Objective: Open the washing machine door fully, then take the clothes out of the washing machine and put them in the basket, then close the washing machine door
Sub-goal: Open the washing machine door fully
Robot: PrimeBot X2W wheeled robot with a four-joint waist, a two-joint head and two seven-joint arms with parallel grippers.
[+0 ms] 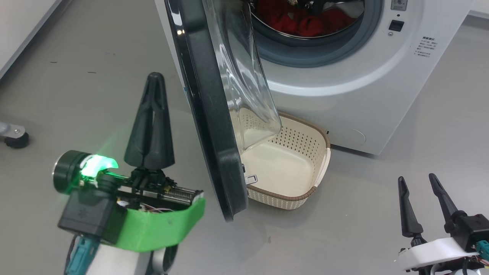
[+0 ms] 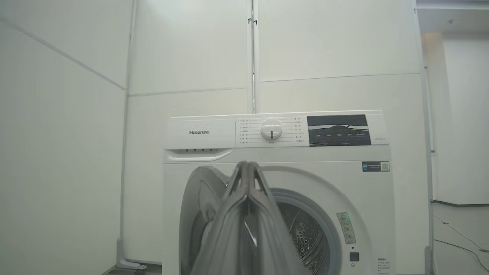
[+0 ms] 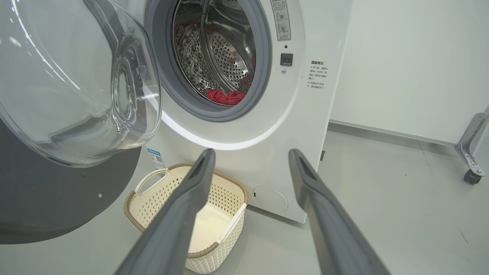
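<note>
The washing machine (image 1: 344,76) (image 2: 279,172) (image 3: 267,126) stands with its door (image 1: 208,110) (image 3: 65,114) swung about half open, black rim edge-on toward me, its glass bowl over the basket. Red clothes (image 1: 305,21) (image 3: 225,96) lie in the steel drum. The cream basket (image 1: 298,168) (image 3: 206,229) sits on the floor in front of the machine, nothing in it. My left gripper (image 1: 153,78) (image 2: 248,164) is shut and holds nothing, left of the door's outer face. My right gripper (image 1: 416,177) (image 3: 250,152) stands open at the lower right, apart from everything.
Grey floor (image 1: 95,57) spreads to the left and right of the machine. A caster wheel on a metal leg (image 1: 15,139) stands at the far left; another caster (image 3: 471,175) shows by the white wall on the right.
</note>
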